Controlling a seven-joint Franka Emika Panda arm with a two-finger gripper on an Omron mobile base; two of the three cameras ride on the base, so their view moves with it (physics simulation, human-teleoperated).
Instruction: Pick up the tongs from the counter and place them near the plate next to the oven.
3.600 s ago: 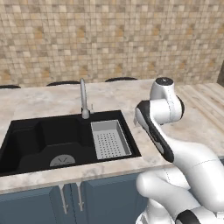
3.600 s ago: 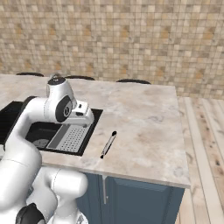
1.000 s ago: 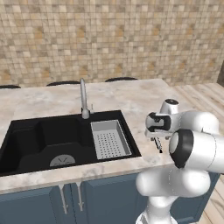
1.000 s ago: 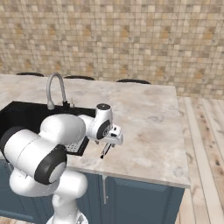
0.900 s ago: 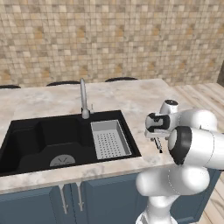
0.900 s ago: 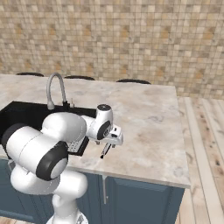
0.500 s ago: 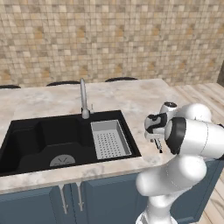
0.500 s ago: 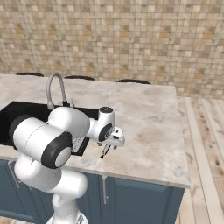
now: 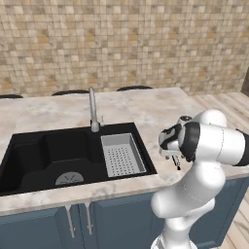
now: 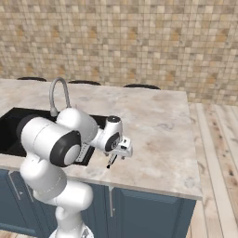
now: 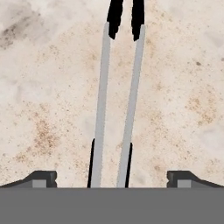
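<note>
The tongs [image 11: 117, 100] lie flat on the beige marbled counter [image 11: 43, 87], two thin silver arms with black ends. In the hand view they run up the middle, between my two spread fingertips [image 11: 43, 178]. My gripper [image 11: 112, 179] is open, pointing straight down just above the tongs and astride them, with nothing held. From the base, the gripper [image 9: 173, 156] [image 10: 114, 156] hangs low over the counter near its front edge, and a black end of the tongs [image 10: 110, 162] [image 9: 176, 163] pokes out beneath it. The plate and the oven are out of view.
A black sink [image 9: 29, 155] with a steel faucet [image 9: 92, 109] and a grey drainer basket [image 9: 121, 154] lies to the left of the gripper. The counter [image 10: 158, 121] ends to the right over a wooden floor [image 10: 218, 153]. Blue cabinet fronts [image 10: 148, 214] are below.
The arm has swung from above the sink's edge out and down over the tongs. In the last second the hand has sunk a little closer to them, jaws staying wide.
</note>
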